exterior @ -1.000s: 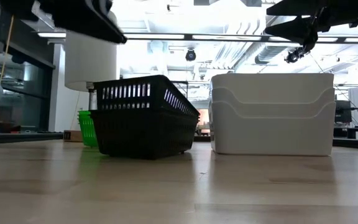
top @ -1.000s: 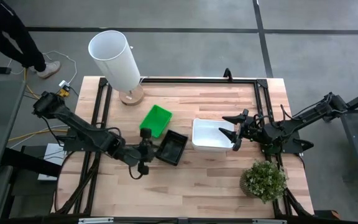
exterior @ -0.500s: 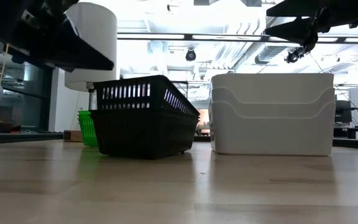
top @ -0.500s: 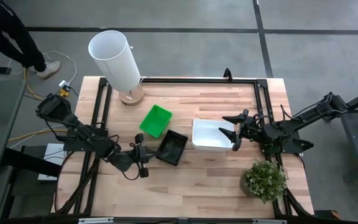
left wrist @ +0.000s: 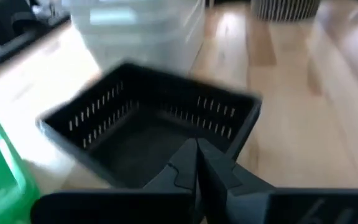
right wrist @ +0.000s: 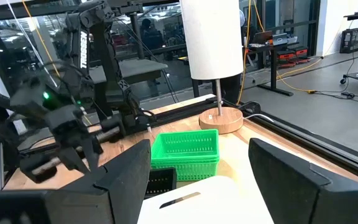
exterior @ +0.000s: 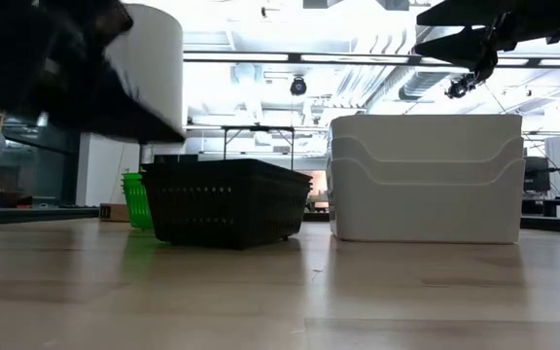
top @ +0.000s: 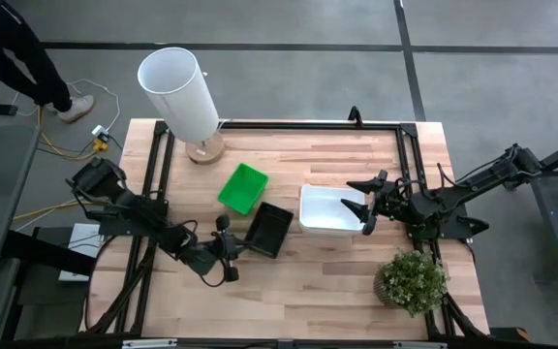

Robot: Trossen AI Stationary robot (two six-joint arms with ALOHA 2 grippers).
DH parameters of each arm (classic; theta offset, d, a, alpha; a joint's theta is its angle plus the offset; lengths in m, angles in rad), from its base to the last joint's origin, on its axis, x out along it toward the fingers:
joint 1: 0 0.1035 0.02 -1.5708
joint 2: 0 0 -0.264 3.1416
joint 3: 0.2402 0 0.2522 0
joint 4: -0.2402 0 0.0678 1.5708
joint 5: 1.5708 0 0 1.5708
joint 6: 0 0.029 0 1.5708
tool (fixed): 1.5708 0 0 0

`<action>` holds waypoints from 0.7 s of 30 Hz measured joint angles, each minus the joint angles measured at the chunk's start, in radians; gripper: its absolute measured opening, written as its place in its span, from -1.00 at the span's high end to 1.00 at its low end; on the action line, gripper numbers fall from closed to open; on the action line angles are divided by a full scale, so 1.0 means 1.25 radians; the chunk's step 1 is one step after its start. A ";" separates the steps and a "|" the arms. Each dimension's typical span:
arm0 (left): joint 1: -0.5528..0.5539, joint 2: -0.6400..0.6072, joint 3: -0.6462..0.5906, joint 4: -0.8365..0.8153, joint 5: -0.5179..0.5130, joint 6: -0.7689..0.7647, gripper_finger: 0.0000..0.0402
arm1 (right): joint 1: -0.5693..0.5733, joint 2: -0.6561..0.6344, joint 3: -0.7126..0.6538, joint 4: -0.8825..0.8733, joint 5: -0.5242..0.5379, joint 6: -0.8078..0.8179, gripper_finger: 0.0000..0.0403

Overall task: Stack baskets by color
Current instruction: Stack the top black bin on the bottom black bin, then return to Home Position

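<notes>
High view puts the black basket (top: pixel 268 229) near the middle of the table (top: pixel 298 301), lying flat and slightly turned. The green basket (top: pixel 243 187) sits just beside it, toward the far edge and the left side, their corners close or touching; I cannot tell which. The white basket (top: pixel 326 209) rests to the right of the black one, a narrow strip of bare wood between them. From the low view the white basket (exterior: pixel 426 177) reads as a nested stack, with stepped ridges on its side, and the black basket (exterior: pixel 227 200) stands level on the tabletop with the green one (exterior: pixel 136 198) showing behind it.

The left gripper (top: pixel 229 258) is just off the black basket's left near corner, its fingers shut together with nothing between them; the left wrist view shows the closed fingertips (left wrist: pixel 196 163) meeting in front of the basket's slatted wall (left wrist: pixel 160 115). The right gripper (top: pixel 366 206) hangs over the right end of the white basket, jaws spread wide and empty.

A tall white cylinder (top: pixel 180 94) on a round wooden base stands at the table's far left corner. A potted green plant (top: pixel 412 281) sits near the right near corner.
</notes>
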 joint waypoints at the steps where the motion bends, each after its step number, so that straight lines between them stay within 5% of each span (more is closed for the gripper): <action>1: 0.000 -0.009 0.007 0.001 0.000 0.019 1.00 | 0.000 0.000 0.000 0.000 0.000 0.000 -0.29; 8: 0.018 -0.211 0.023 -0.065 0.039 0.297 1.00 | 0.000 0.000 0.000 0.000 0.000 0.000 -0.29; 13: 0.131 -0.437 0.023 -0.230 0.120 0.390 1.00 | 0.000 0.000 0.000 0.000 0.021 0.000 -0.29; 21: 0.401 -0.746 0.023 -0.465 0.439 0.428 1.00 | 0.000 0.000 0.000 -0.018 0.038 -0.001 -0.29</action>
